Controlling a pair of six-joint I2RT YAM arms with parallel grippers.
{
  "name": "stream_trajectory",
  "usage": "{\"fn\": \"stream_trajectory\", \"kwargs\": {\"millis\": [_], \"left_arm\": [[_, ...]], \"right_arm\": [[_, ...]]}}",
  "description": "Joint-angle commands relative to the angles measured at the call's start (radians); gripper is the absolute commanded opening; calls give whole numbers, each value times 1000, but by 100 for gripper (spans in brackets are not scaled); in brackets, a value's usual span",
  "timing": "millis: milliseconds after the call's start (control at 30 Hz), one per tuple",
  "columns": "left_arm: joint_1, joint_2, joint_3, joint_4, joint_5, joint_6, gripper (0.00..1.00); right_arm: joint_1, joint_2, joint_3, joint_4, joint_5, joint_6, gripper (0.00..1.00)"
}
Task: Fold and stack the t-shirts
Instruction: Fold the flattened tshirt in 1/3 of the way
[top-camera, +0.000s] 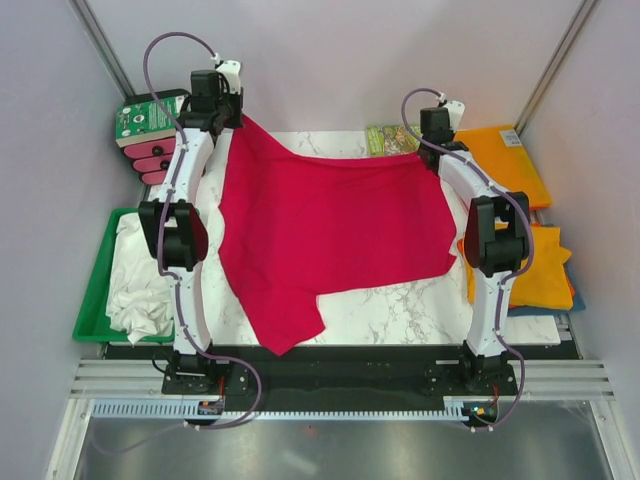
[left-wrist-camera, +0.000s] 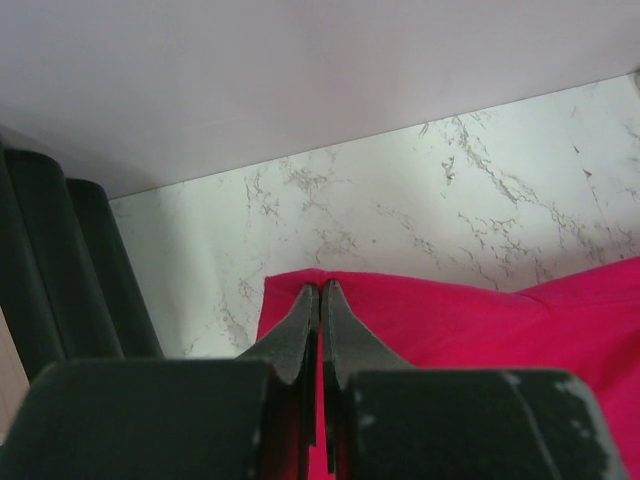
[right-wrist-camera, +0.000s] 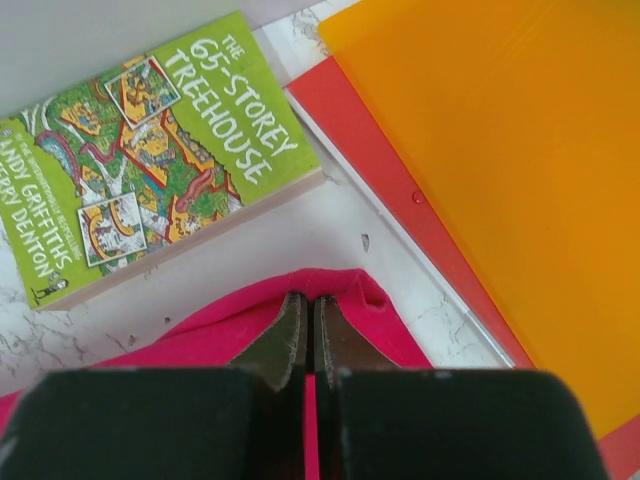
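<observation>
A crimson red t-shirt (top-camera: 330, 230) lies spread over the marble table, its far edge lifted at both corners. My left gripper (top-camera: 238, 122) is shut on the far left corner; in the left wrist view the red cloth (left-wrist-camera: 480, 320) is pinched between the closed fingers of this gripper (left-wrist-camera: 320, 288). My right gripper (top-camera: 432, 150) is shut on the far right corner, and the right wrist view shows this gripper (right-wrist-camera: 307, 298) with the red cloth (right-wrist-camera: 200, 335) folded over its tips. A white t-shirt (top-camera: 140, 270) lies crumpled in the green tray. An orange t-shirt lies at the right.
The green tray (top-camera: 95, 290) stands at the left edge. A green-covered book (top-camera: 390, 140) (right-wrist-camera: 150, 150) lies at the far edge beside my right gripper. Pink and green items (top-camera: 150, 150) sit at the far left. An orange folder on a thick red item (right-wrist-camera: 380, 170) borders the right.
</observation>
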Motion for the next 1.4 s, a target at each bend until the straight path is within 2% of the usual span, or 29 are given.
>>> {"fn": "stream_trajectory", "kwargs": {"millis": [0,233,433,900,1100,1367], "left_arm": [[6,-101,-15,13,-14,-5,2],[15,-315,-265,15,15,-28,2],[19,-425,-450,28,26,-27,2],[26,-519,-625,44,53,-42,2],[27,-518,-652,56,37,-33,2],[29,-568,-728,47,55,-42,2]], "right_arm": [[-7,-45,50,25,-14,30,0],[-7,-163,-87,58,-19,42,0],[-7,-231,-231,84,1,56,0],[-8,-246,-299,83,3,62,0],[-8,-225,-288,77,1,60,0],[-10,-237,-358,69,15,80,0]]}}
